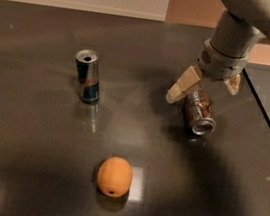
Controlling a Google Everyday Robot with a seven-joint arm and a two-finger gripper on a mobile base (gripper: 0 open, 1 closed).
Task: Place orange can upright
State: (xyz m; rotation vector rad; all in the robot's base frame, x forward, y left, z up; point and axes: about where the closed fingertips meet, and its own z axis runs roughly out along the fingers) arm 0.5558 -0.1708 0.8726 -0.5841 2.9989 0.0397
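Dark glossy worktop [25, 129], taken left to right. A slim blue-and-silver can [87, 76] is stood upright in the left half, nearer the far edge than the near one; not the target, to be left alone. An orange ball [114, 176] is sat near the middle of the near edge, well apart from everything else; also not involved. The gripper [203, 93] is positioned in the right half, towards the far edge, pointed down over the orange can [201, 113]. Jaws are held apart, one finger on each side of the can's far end; whether either pad is touching metal cannot be told. The orange can is laid on its side near the right edge, one silver end turned towards the near edge, long axis running roughly far-to-near. Step in hand is judged to be the grasp ahead of the tip-up; nothing is righted yet, so the task is early. For a clean job: the jaws should be centred square across the barrel, so the can is not rolled towards the right edge when they are closed. The grip is best taken near the far end, so the can may be pivoted about its near rim. Closure should be kept gentle; the thin wall is likely dented easily. The base should be set flat before release, as the glossy surface is probably slippery.
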